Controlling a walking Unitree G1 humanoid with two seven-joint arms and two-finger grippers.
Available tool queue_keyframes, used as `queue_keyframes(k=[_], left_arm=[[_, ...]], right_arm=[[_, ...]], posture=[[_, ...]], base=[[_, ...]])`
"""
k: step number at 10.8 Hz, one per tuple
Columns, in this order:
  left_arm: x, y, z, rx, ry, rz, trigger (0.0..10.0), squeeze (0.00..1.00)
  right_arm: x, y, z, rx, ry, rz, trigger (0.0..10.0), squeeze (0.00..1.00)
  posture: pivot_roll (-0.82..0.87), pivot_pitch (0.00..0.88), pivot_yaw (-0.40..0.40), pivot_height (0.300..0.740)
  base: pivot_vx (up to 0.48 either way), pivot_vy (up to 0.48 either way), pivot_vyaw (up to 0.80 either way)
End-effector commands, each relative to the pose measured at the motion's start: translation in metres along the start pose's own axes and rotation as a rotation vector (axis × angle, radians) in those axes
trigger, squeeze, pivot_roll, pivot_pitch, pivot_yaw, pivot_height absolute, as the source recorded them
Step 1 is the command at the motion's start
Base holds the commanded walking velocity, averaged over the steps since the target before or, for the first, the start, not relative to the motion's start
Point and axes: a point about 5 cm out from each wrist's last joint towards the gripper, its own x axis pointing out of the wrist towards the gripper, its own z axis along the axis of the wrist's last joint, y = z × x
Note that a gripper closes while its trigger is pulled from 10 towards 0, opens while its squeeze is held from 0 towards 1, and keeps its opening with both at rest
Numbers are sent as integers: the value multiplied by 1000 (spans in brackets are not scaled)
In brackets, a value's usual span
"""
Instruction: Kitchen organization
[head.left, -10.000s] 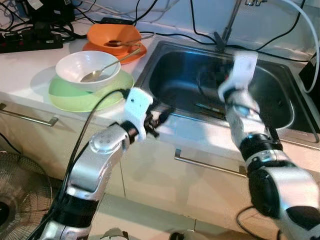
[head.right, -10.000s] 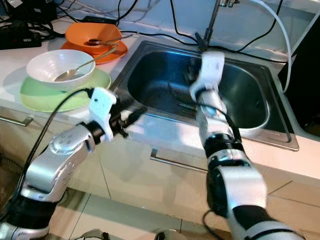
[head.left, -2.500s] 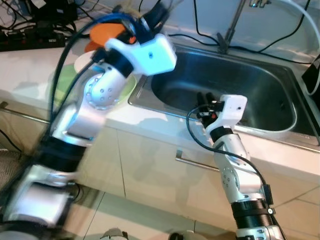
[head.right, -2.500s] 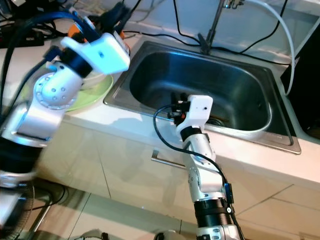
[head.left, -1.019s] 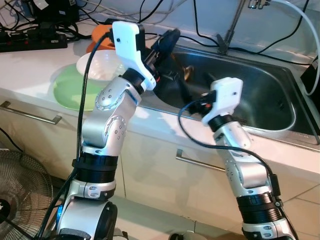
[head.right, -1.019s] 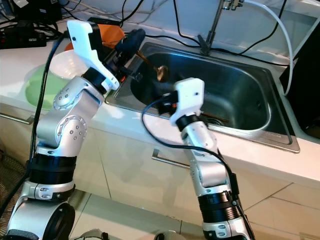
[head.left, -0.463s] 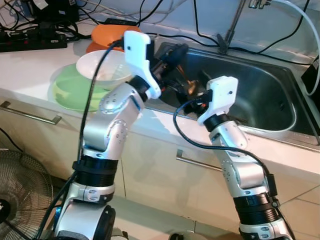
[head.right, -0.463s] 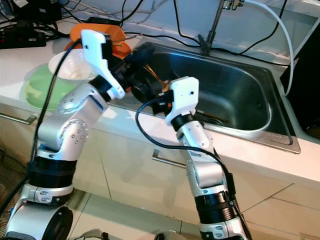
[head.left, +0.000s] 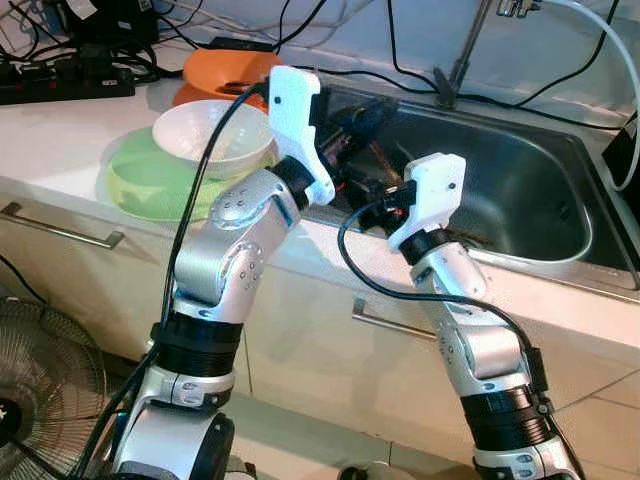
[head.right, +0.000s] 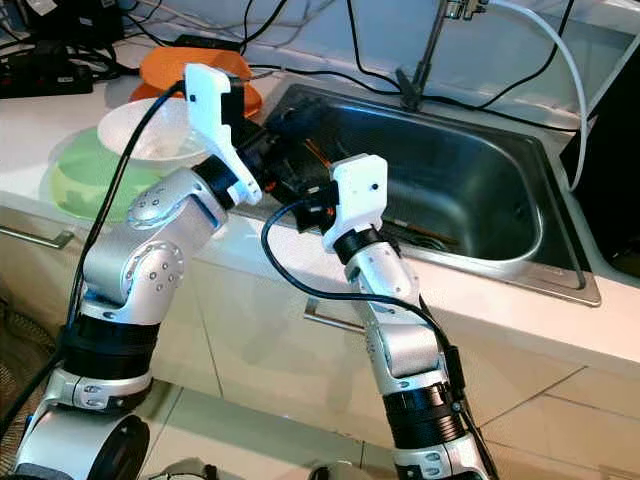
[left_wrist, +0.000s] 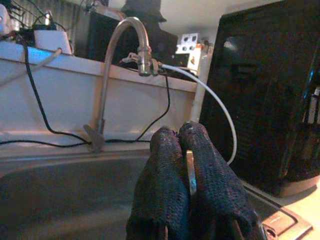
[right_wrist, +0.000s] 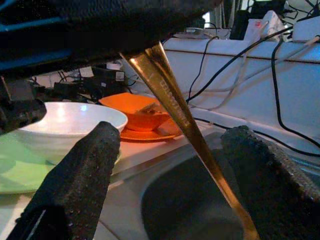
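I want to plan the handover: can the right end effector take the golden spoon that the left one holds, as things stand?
Probably yes. The right end effector is open, and the golden spoon handle runs between its fingers, apart from both. The left end effector grips the spoon over the sink.

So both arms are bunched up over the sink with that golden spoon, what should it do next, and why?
Probably close the right gripper on the golden spoon. The left gripper pinches it with shut fingers over the sink, and the spoon's handle runs between the right gripper's open fingers, so it looks like a handover.
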Motion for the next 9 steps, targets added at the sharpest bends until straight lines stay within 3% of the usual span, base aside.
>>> queue_keyframes(k=[1, 2, 3, 9], left_arm=[[1, -7, 2, 6, -1, -40, 10000, 0], [1, -7, 2, 9, 1, -40, 10000, 0], [1, -7, 3, 12, 1, -40, 10000, 0], [2, -10, 3, 18, 7, -54, 10000, 0]], right_arm=[[2, -3, 3, -16, -4, -13, 10000, 0], [3, -5, 2, -19, 1, -27, 6157, 0], [3, -5, 2, -19, 2, -31, 0, 0], [4, -8, -4, -30, 24, -42, 0, 0]], posture=[[3, 37, -64, 719], [5, 35, -65, 719], [5, 35, -65, 719], [10, 33, -69, 719]], base=[[0, 0, 0], [0, 0, 0], [0, 0, 0], [0, 0, 0]])
